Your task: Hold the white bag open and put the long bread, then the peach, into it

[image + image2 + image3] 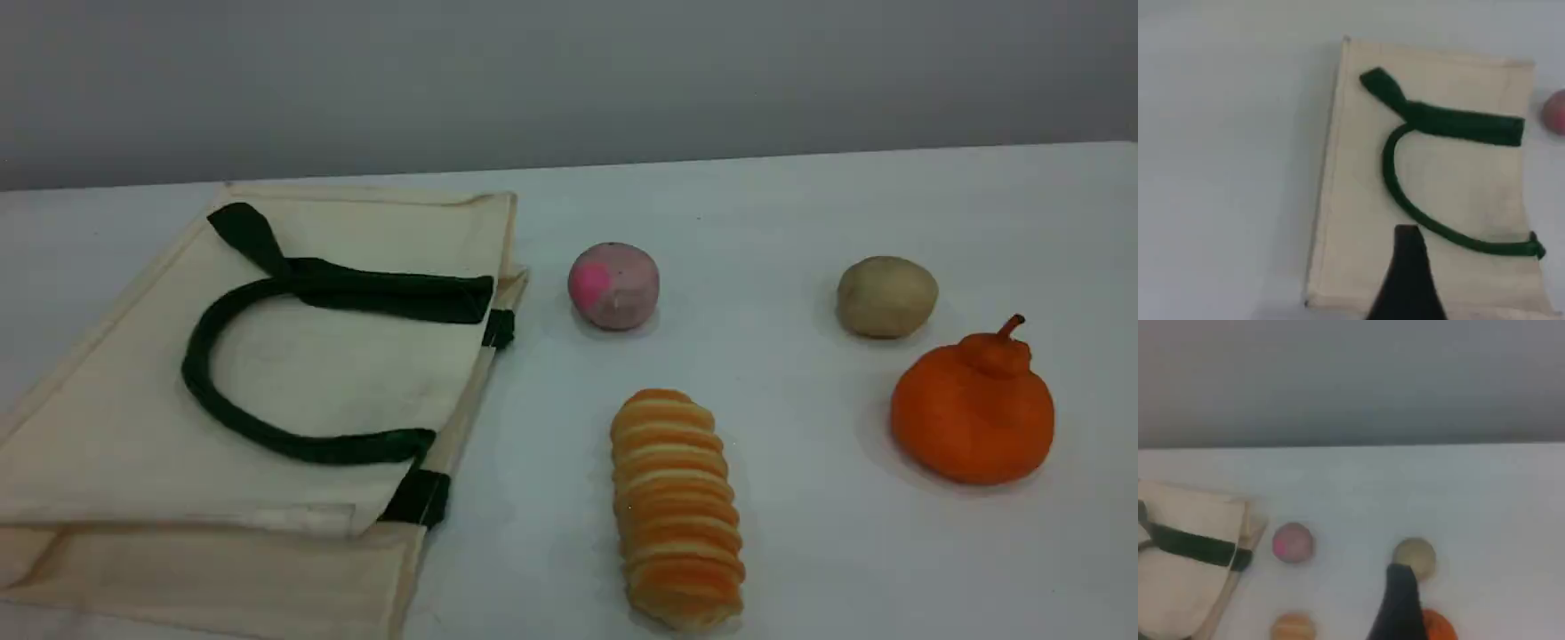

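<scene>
Canvas-white, the white bag (267, 373) lay flat and unopened, both grippers' fingers released and empty, so the long bread (677, 507) and the peach (613, 285) waited outside.

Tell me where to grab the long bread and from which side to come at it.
Grip the long bread across its narrow middle, coming down from above with the jaws closing on its two long sides. It lies flat and alone on the table, running away from the camera, so both flanks are clear; its ends are too far apart to span.
</scene>
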`<state>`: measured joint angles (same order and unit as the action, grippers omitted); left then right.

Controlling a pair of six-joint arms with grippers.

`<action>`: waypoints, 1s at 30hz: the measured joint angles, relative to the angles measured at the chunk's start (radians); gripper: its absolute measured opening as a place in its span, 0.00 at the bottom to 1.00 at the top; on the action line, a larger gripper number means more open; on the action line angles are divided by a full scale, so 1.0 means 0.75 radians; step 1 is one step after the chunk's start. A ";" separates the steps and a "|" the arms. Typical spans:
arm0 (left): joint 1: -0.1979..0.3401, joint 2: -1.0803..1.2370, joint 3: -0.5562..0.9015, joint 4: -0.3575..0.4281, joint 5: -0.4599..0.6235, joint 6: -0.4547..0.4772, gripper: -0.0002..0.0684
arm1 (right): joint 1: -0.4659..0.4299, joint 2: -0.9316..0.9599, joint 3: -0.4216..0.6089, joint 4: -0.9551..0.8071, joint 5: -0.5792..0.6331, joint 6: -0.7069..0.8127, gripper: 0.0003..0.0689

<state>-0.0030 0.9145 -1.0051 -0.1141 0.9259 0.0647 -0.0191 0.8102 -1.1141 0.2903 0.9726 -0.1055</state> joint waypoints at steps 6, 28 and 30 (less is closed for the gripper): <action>0.000 0.311 -0.075 0.000 0.005 0.000 0.74 | 0.000 0.236 -0.062 -0.001 -0.001 0.000 0.75; 0.000 0.944 -0.160 0.012 -0.146 0.007 0.74 | 0.000 0.684 -0.107 -0.006 -0.103 -0.014 0.75; 0.000 1.005 -0.176 0.011 -0.160 0.007 0.74 | 0.000 0.708 -0.107 -0.007 -0.106 -0.015 0.75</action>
<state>-0.0030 1.6680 -1.1373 -0.1061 0.8062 0.0699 -0.0191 1.3414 -1.1945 0.2853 0.8930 -0.1171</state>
